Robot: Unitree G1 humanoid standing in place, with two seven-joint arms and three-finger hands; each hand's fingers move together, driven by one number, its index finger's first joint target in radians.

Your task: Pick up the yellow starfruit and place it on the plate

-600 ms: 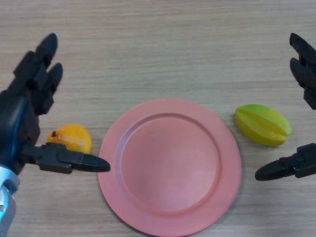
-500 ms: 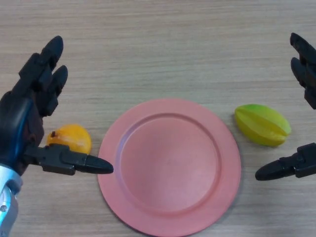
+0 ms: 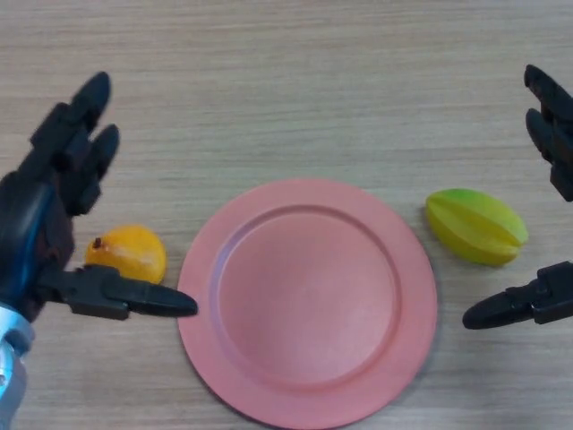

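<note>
The yellow-green starfruit (image 3: 475, 226) lies on the wooden table just right of the pink plate (image 3: 307, 300), apart from it. The plate holds nothing. My right hand (image 3: 552, 134) is open at the right edge, its fingers above the starfruit and its thumb (image 3: 512, 306) below it, not touching. My left hand (image 3: 45, 224) is open at the left, spread around an orange fruit (image 3: 126, 253) without touching it.
The orange fruit sits on the table just left of the plate's rim. The wooden table (image 3: 295, 81) stretches away beyond the plate.
My left hand is still in essentially the same place. The right hand, starfruit and plate have not moved.
</note>
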